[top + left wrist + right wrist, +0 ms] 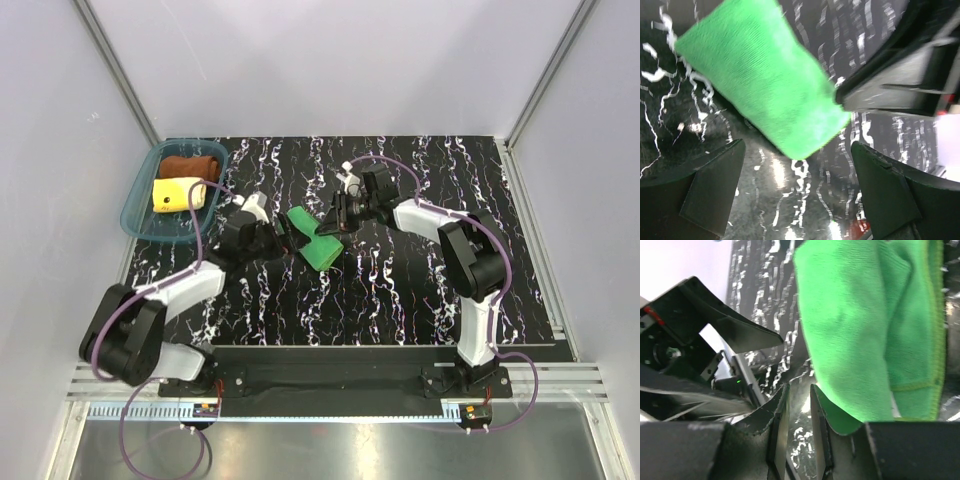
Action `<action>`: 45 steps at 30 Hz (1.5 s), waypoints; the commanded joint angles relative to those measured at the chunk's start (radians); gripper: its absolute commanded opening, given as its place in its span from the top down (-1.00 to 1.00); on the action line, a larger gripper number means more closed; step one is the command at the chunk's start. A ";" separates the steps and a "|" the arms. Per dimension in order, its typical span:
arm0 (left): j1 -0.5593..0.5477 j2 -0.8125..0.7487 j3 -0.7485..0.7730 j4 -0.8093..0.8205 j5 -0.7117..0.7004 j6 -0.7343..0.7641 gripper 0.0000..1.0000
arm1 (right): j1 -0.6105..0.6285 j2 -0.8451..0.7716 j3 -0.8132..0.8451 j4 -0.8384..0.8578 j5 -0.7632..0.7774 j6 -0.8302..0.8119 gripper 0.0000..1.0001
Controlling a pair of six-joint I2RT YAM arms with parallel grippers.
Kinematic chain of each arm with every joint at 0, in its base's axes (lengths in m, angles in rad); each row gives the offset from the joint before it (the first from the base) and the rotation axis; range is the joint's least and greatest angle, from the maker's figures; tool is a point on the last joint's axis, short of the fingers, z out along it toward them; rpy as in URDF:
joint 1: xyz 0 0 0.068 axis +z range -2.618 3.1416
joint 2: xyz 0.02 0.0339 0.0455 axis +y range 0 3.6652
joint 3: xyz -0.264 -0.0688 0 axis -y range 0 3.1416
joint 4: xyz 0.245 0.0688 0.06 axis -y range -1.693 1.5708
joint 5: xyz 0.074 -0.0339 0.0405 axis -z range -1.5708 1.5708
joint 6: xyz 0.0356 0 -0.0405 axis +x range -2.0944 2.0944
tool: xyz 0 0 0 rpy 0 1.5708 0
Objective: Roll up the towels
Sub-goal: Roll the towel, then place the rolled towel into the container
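Now: green towel folded, slanting; left tool wide open, empty; right tool narrowly parted, gap empty, beside towel.

The left arm rises from its base at the near edge of the table and reaches toward the middle, with the left gripper spread wide. The right arm folds leftward. The right gripper faces the left one from just beside it, jaws drawn to a narrow gap.
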 commanded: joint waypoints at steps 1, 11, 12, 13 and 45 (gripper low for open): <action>0.003 -0.091 0.011 0.016 -0.054 0.026 -0.87 | 0.004 -0.013 0.068 0.029 -0.091 0.018 0.40; 0.023 -0.243 -0.047 -0.065 -0.084 0.034 -0.87 | 0.078 0.140 0.304 -0.164 -0.094 -0.036 0.40; 0.026 -0.255 -0.047 -0.076 -0.086 0.037 -0.87 | 0.078 0.166 0.324 -0.163 -0.103 -0.022 0.40; 0.032 -0.272 -0.047 -0.084 -0.089 0.041 -0.87 | 0.078 0.180 0.333 -0.155 -0.115 -0.013 0.40; 0.057 0.191 -0.105 0.558 0.107 -0.146 -0.89 | -0.051 0.321 0.365 -0.082 -0.170 0.060 0.47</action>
